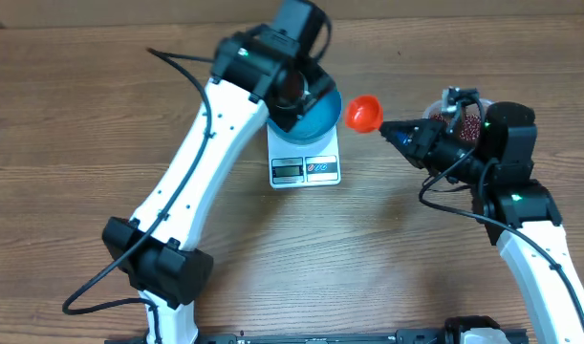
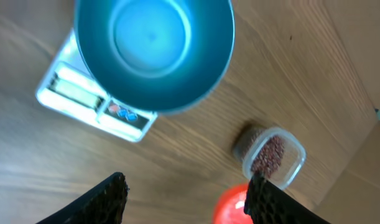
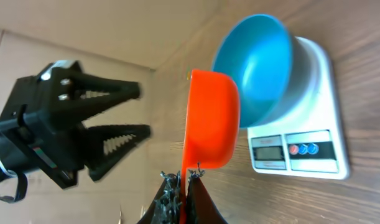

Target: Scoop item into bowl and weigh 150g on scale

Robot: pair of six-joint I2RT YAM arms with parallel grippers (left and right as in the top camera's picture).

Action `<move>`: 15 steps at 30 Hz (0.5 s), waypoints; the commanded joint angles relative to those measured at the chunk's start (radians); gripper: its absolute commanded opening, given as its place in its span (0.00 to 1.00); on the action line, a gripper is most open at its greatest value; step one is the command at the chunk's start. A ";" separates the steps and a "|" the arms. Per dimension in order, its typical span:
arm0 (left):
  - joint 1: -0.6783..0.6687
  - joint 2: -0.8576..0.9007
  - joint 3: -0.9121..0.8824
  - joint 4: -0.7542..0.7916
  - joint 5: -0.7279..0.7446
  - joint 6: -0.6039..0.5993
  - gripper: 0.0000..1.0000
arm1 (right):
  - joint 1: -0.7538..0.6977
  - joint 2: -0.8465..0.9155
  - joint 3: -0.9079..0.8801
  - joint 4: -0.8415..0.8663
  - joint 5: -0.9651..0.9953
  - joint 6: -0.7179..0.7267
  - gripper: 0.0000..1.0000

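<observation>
bowl [image 1: 322,118] blue | scale [image 1: 306,159] white | scoop [image 1: 362,114] orange | beans [image 2: 272,155] red-brown

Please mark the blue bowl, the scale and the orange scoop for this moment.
blue bowl [image 2: 151,37]: left wrist view, on its bare inner floor.
scale [image 3: 300,152]: right wrist view, on its front panel.
orange scoop [image 3: 209,121]: right wrist view, on the cup's outer side.

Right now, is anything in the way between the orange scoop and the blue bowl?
Nothing sits between the orange scoop and the blue bowl, but the left gripper hangs open just above the bowl.
</observation>
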 commanded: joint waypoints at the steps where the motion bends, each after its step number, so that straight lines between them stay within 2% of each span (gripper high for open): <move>1: 0.023 -0.050 0.009 -0.003 -0.005 0.181 0.63 | -0.034 -0.003 0.019 -0.029 -0.005 -0.031 0.04; 4: 0.046 -0.066 0.010 -0.003 -0.023 0.304 0.61 | -0.056 -0.002 0.046 -0.121 0.003 -0.096 0.04; 7: 0.073 -0.092 0.010 -0.003 -0.069 0.453 0.56 | -0.073 -0.002 0.122 -0.287 0.071 -0.200 0.04; 11: 0.112 -0.134 0.010 -0.003 -0.107 0.608 0.59 | -0.075 0.012 0.289 -0.521 0.221 -0.331 0.04; 15: 0.153 -0.177 0.010 -0.003 -0.162 0.662 0.66 | -0.075 0.091 0.515 -0.752 0.342 -0.461 0.04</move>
